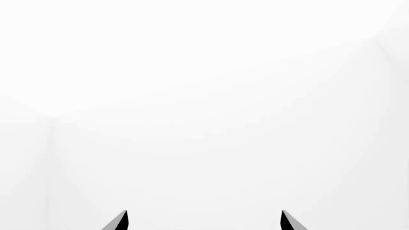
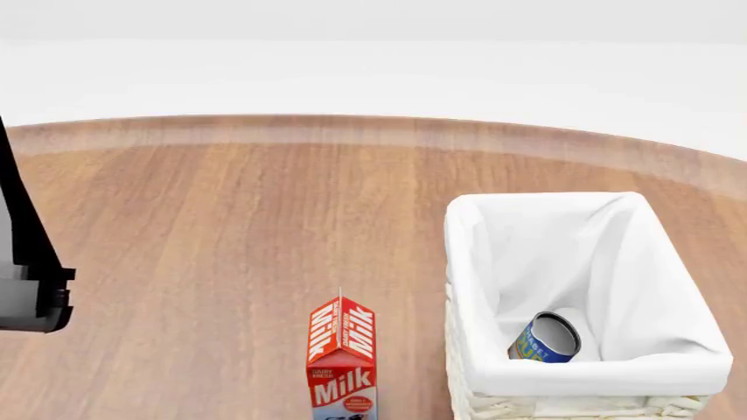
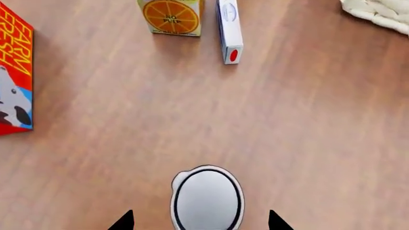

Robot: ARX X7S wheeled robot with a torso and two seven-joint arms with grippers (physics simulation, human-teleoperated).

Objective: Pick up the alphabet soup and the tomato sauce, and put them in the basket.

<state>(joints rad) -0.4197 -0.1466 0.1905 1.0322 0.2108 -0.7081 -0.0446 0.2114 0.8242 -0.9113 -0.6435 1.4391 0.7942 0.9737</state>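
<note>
The alphabet soup [image 2: 544,339], a blue-labelled can, lies on its side inside the white cloth-lined basket [image 2: 467,262] at the right of the head view. In the right wrist view a can [image 3: 206,199] stands upright on the wood. Only its silver-white lid shows, so I cannot read its label; it may be the tomato sauce. My right gripper [image 3: 199,221] is open, one fingertip on each side of that can and clear of it. My left gripper [image 1: 204,220] is open and holds nothing, facing plain white. Part of the left arm [image 2: 30,289] shows at the left edge of the head view.
A red milk carton [image 2: 342,354] stands left of the basket, also at the edge of the right wrist view [image 3: 14,81]. An orange juice carton [image 3: 171,17] and a slim white-and-blue box [image 3: 229,28] lie beyond the can. A basket corner [image 3: 380,12] shows too.
</note>
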